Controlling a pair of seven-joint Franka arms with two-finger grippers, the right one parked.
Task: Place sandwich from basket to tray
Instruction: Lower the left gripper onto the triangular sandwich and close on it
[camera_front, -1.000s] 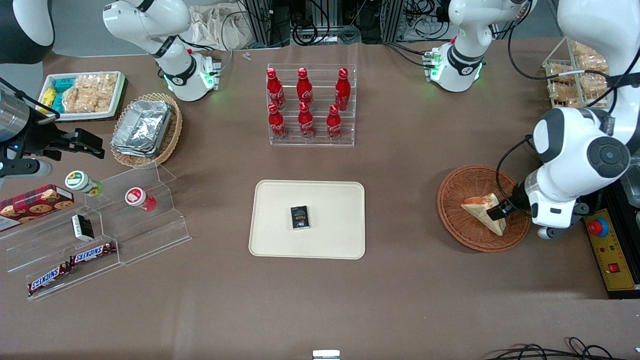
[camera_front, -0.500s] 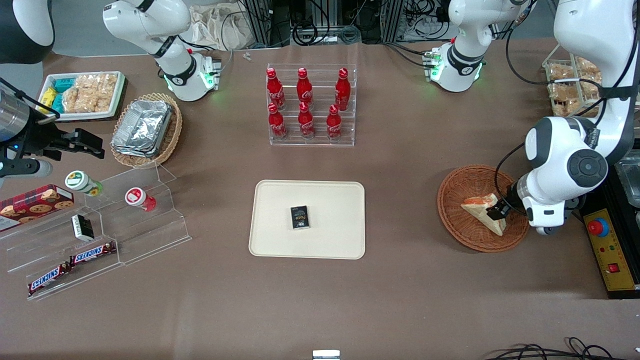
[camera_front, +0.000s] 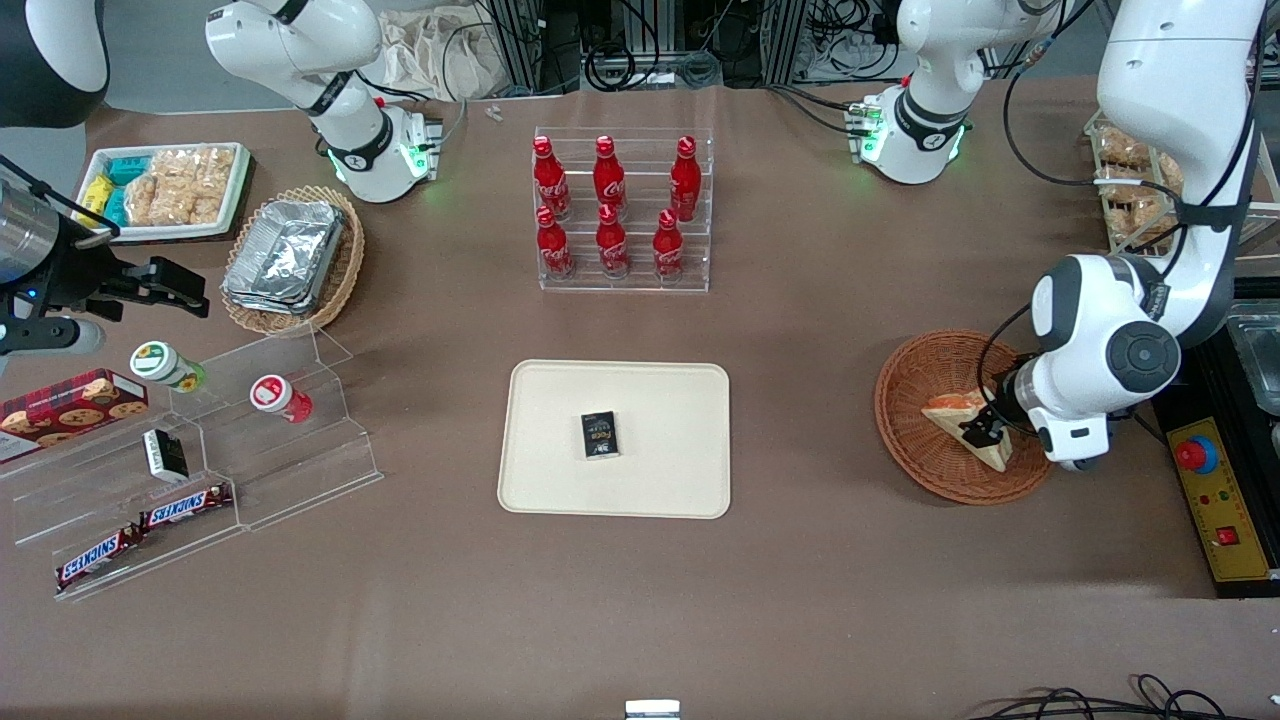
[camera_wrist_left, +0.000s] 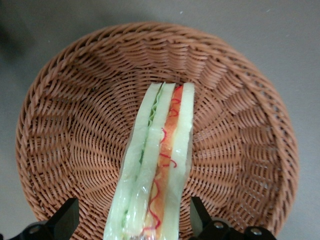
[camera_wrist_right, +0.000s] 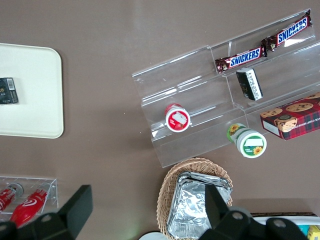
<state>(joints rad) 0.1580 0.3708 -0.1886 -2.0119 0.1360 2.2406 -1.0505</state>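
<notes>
Triangular wedge sandwich (camera_front: 968, 428) of pale white bread, wrapped in clear film, lies in the round reddish-brown woven wicker basket (camera_front: 915, 380), toward the working arm's end of the table. Left gripper (camera_front: 985, 428) sits low over the basket, at the end of the wedge nearest the arm; from the front, the wrist housing hides part of the basket rim and most of the gripper body. Wrist view: sandwich (camera_wrist_left: 157, 160) stands on edge, bread layers with green and red-orange filling facing the camera, its near end cut off by the frame. The two black fingers (camera_wrist_left: 62, 220) stand spread wide, one on each side of the wedge, with basket weave (camera_wrist_left: 75, 125) visible between finger and wrap on both sides; nothing gripped. Fingertips do not touch the basket floor. Large flat cream-beige rectangular tray (camera_front: 660, 395) with rounded corners lies mid-table, well apart from the basket, nearer the front camera than the clear acrylic rack of red bottles (camera_front: 610, 210). A small black packet (camera_front: 599, 435) rests flat on the tray; label print too small to read.
</notes>
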